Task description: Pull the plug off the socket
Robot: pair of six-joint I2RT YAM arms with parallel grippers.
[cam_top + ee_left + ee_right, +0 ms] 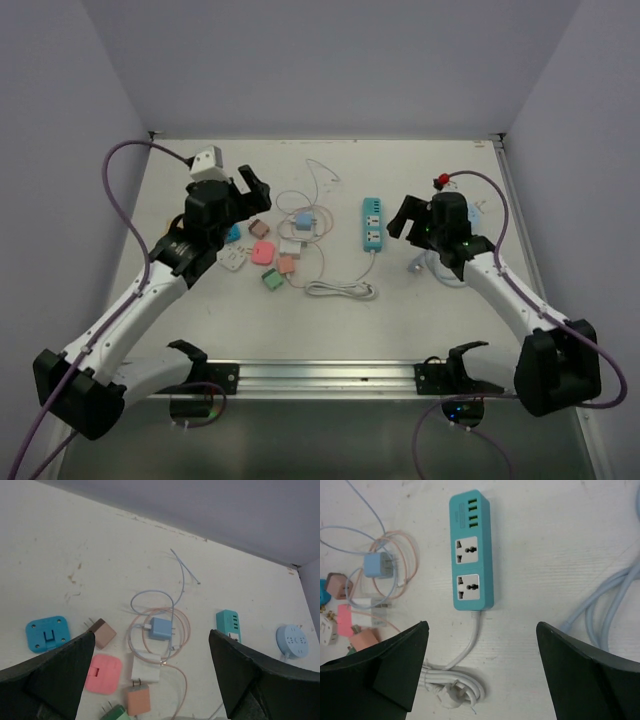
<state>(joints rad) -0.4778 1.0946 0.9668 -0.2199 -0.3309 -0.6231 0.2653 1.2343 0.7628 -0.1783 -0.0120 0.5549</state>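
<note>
The teal power strip point(471, 575) lies flat in the middle of the table point(372, 222); it also shows in the left wrist view point(228, 624). Both of its large sockets show empty holes, with no plug in them. Its white cord point(452, 685) lies coiled in front of it. My right gripper point(481, 625) is open and empty, hovering just right of the strip's near end point(408, 235). My left gripper point(151, 635) is open and empty above a cluster of loose chargers point(245, 200), with a blue charger point(161, 628) below it.
Left of the strip lie a white adapter point(146, 667), a pink adapter point(102, 673), an orange plug point(138, 700), a brown plug point(102, 632), a blue flat adapter point(47, 633) and thin looped cables. A round blue socket point(295, 641) and a light blue cable point(605, 610) lie at right.
</note>
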